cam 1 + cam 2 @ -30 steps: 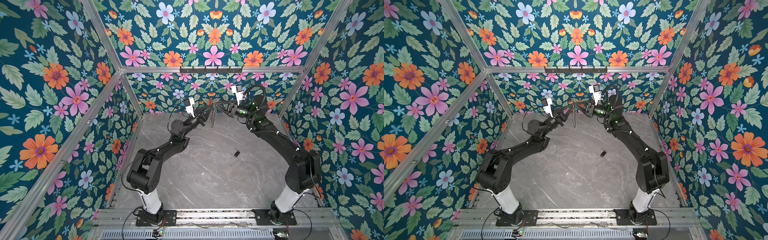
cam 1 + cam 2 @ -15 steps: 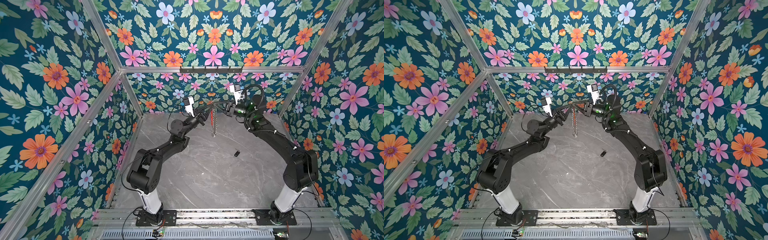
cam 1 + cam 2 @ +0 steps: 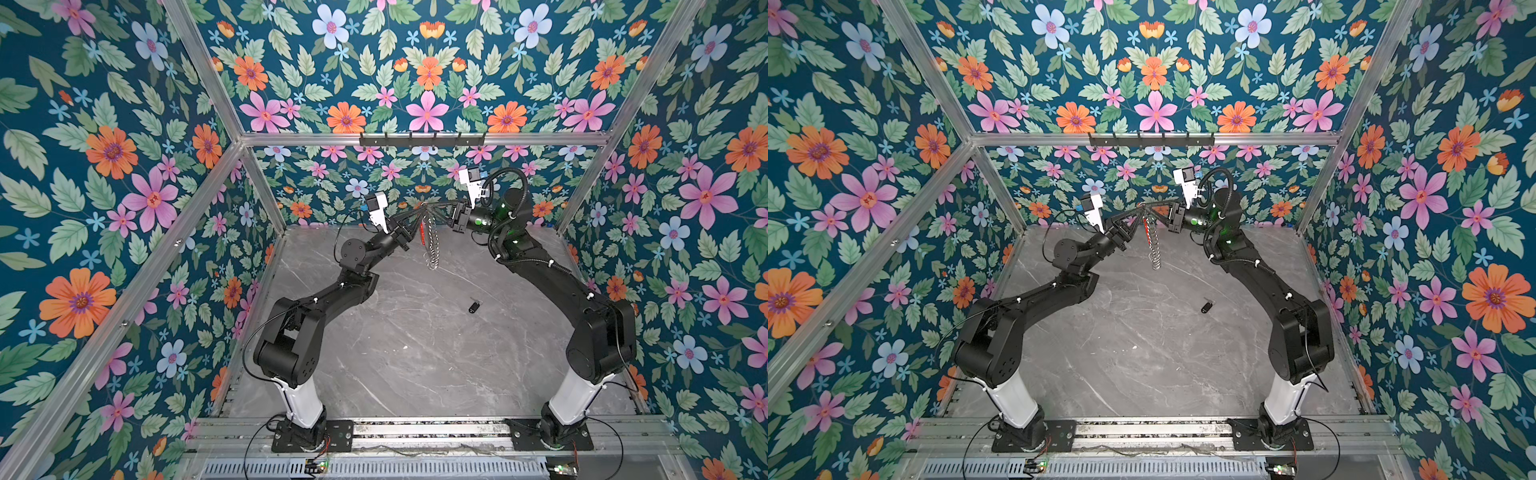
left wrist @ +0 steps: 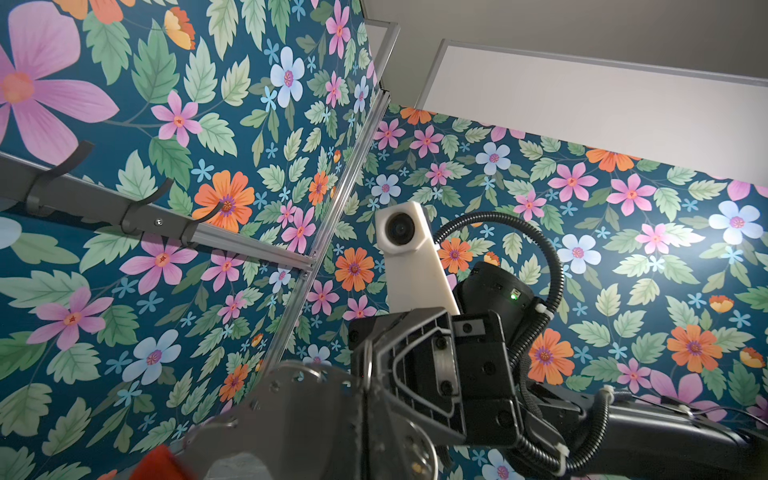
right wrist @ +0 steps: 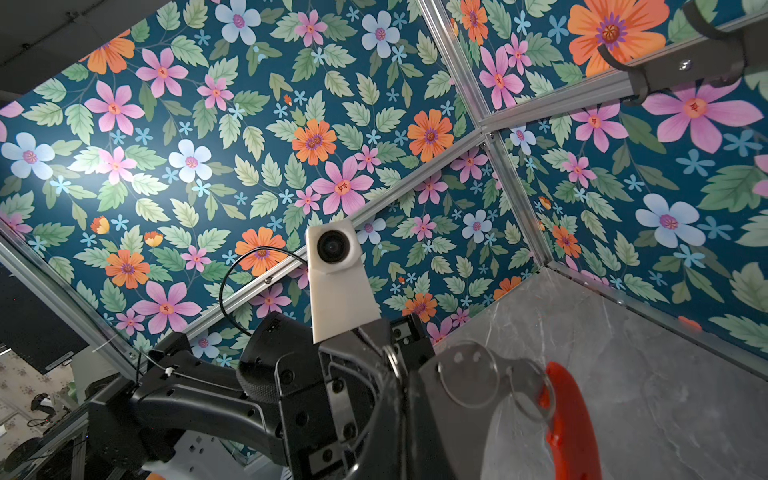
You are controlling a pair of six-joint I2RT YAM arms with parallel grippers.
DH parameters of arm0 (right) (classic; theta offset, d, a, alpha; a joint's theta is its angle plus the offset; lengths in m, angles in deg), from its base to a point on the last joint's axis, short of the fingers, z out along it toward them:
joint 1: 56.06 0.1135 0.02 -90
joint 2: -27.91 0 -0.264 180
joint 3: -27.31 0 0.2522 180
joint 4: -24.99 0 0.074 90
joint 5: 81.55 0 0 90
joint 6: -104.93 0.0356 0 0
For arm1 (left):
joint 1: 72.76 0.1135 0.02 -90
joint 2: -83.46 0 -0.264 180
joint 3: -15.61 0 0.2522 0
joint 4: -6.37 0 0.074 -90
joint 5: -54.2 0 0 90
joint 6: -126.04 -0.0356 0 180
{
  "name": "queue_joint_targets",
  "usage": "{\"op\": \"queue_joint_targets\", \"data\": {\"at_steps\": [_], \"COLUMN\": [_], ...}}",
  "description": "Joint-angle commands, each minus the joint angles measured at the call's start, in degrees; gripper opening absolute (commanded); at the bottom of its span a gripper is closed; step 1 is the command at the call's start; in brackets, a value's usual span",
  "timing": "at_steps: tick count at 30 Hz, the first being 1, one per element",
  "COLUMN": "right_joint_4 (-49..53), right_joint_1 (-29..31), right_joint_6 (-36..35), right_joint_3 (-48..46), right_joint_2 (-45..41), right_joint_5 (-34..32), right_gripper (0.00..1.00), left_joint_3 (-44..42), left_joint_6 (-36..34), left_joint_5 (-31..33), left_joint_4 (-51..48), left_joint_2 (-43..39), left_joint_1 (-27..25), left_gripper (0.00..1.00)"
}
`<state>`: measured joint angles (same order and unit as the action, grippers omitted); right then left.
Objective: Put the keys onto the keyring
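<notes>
Tips of the left jaws meet at the top of the keyring (image 3: pixel 430 245), drawn together on its hoop as far as both top views let me judge, with the left arm (image 3: pixel 332 291) stretched up toward the back wall. From there the keyring hangs edge-on, its red bar (image 3: pixel 422 232) on the side facing that arm. My top views show the metal as a silver coil. The left wrist view shows more: a silver band (image 4: pixel 299 399) with holes, blurred up close, and the right jaws clamped on it head-on. The right wrist view adds thin steel loops (image 5: pixel 469 376) threaded through those holes, beside the red bar. Farther right, the right arm (image 3: pixel 561 282) reaches in from the opposite side, right jaws pressed shut on that same top point. Only the top views show the keys (image 3: pixel 1205 307): a black fob on the bench (image 3: pixel 1142 374), nearer the right arm, well apart from the keyring.
</notes>
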<state>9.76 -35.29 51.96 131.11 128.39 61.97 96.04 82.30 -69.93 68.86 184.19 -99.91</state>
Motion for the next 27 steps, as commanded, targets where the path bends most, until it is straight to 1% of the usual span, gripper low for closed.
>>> {"op": "queue_joint_targets", "data": {"at_steps": [1,3,5,7,10,12,15,18,27], "right_joint_4": [7.0,15.86,26.68,35.81,43.43,46.71,48.57,48.44,47.79], "right_joint_1": [-0.01,-0.01,0.12,0.55,1.91,2.76,3.37,3.43,3.82], "right_joint_6": [-7.33,-15.01,-25.34,-34.49,-44.84,-49.62,-52.36,-52.47,-52.36], "right_joint_3": [0.61,1.21,2.58,4.33,6.03,7.05,7.92,7.36,6.16], "right_joint_2": [-1.69,-2.99,-3.98,-4.42,-4.43,-4.26,-4.08,-4.69,-4.87], "right_joint_5": [-0.59,-2.55,-5.89,-9.89,-15.6,-17.74,-18.37,-17.68,-16.57], "right_gripper": [0.0,0.0,0.0,0.0,0.0,0.0,0.0,0.0,0.0], "left_joint_3": [-0.83,-1.8,-1.84,-0.1,6.14,10.37,16.14,20.24,23.57], "left_joint_6": [-6.3,-12.13,-18.8,-28.34,-42.46,-47.39,-49.66,-49.41,-48.45], "left_joint_5": [-3.6,-6.49,-9.33,-11.99,-15.51,-18.76,-23.97,-27.47,-29.62], "left_joint_4": [-3.28,-8.9,-17.58,-30.75,-50.61,-58.21,-64.53,-66.83,-68.34], "left_joint_2": [-1.51,-3.56,-5.97,-8.06,-8.4,-7.09,-4.14,-1.68,0.34], "left_joint_1": [0.63,1.81,3.31,4.39,4.76,4.91,5.1,5.1,5.3], "left_gripper": [0.23,0.28,0.29,0.29,0.29,0.29,0.29,0.27,0.27]}}
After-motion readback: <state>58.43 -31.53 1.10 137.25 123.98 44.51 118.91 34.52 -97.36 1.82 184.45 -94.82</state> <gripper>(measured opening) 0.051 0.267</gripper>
